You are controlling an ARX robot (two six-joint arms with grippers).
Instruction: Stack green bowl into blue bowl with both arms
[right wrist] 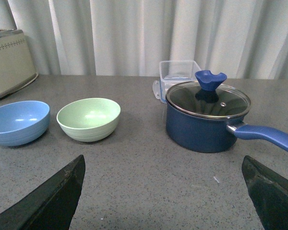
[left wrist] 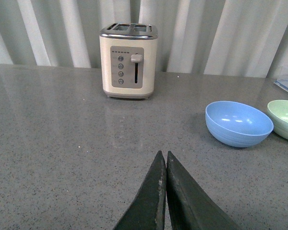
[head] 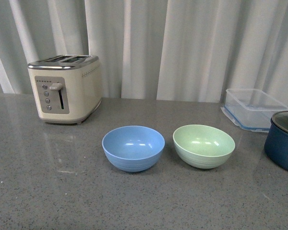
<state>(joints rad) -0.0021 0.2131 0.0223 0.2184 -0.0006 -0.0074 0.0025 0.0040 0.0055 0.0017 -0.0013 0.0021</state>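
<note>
The green bowl (head: 203, 145) stands upright and empty on the grey counter, just right of the blue bowl (head: 133, 147), with a small gap between them. Both also show in the left wrist view, the blue bowl (left wrist: 238, 123) with the green bowl (left wrist: 284, 119) beyond it, and in the right wrist view, the green bowl (right wrist: 89, 119) beside the blue bowl (right wrist: 18, 122). Neither arm shows in the front view. My left gripper (left wrist: 163, 154) is shut and empty, low over bare counter, short of the blue bowl. My right gripper (right wrist: 163, 160) is wide open and empty, short of the green bowl and the pot.
A cream toaster (head: 66, 88) stands at the back left. A dark navy pot (right wrist: 207, 120) with a glass lid and long handle sits right of the green bowl. A clear plastic container (head: 254, 108) stands behind the pot. White curtains hang behind the counter.
</note>
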